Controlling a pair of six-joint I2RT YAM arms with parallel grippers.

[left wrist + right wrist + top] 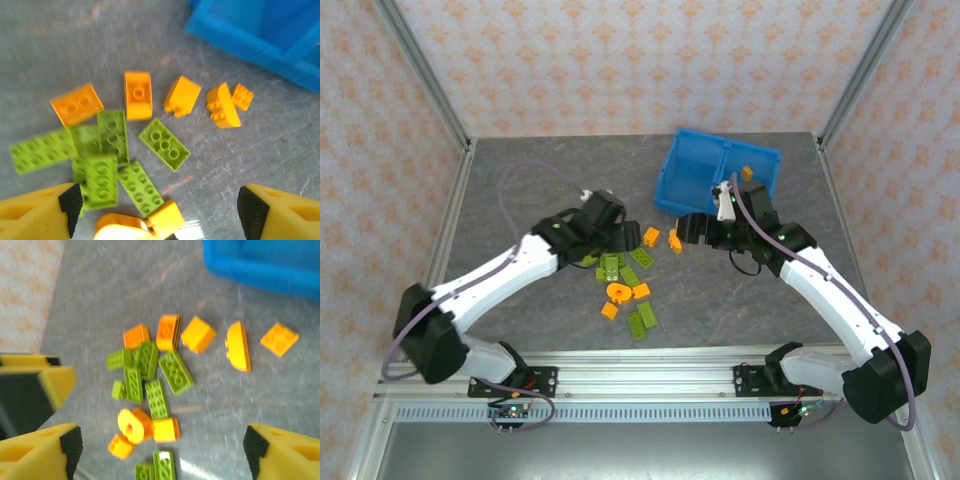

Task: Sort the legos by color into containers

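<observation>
Nearest you on the grey table, a pair of lime-green plastic bricks lay side by side, with a small orange brick just to their left. Just beyond them sat the round orange ring piece, touching a square orange brick on its right. Farther on, a cluster of lime-green rectangular bricks lay crowded together, some overlapping. Your left wrist camera showed a green eight-stud brick lying upside down at the cluster's right edge.

Past the greens ran a loose row of orange pieces. From left to right these were a flat orange four-stud plate, a narrow orange brick, a sloped orange brick, an orange half-round piece and a small orange square plate near it.

Your left hand hung over the far left part of the pile, its yellow fingers spread wide and holding nothing. Your right hand hovered just right of the orange row, close to the bin's near wall. Its fingers were likewise parted with nothing between them.

Farthest back stood the blue translucent plastic bin, set askew on the table. Its central divider split it into two square compartments. One orange block lay in the right compartment.
</observation>
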